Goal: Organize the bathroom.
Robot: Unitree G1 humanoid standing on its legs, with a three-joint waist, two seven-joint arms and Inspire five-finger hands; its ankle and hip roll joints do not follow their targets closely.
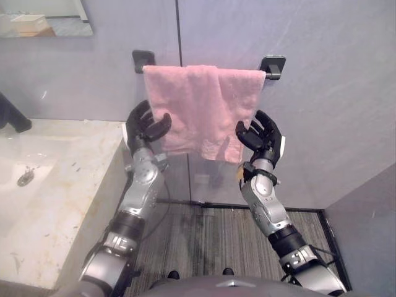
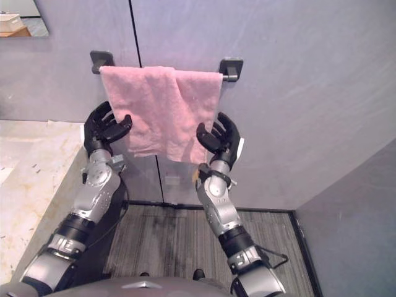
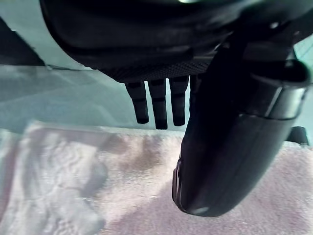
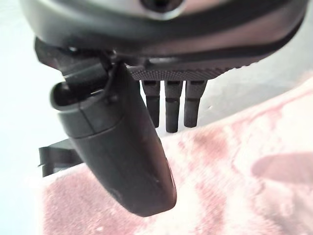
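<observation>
Over the wall rail point(image 1: 270, 69), at twelve o'clock from me, I see the pink towel point(image 1: 201, 105) draped, bunched and hanging unevenly. My left hand point(image 1: 146, 121) at its nine o'clock edge and my right hand point(image 1: 261, 133) at its four o'clock corner are both loosely spread, grasping nothing. I judge the towel light, soft and limp; I'd pinch the side hems.

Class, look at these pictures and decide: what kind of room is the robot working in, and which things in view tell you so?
Most likely a bathroom. A pink towel hangs over a wall rail, a pale stone counter with a sink sits to the robot's left, and a mirror corner shows above it.
</observation>
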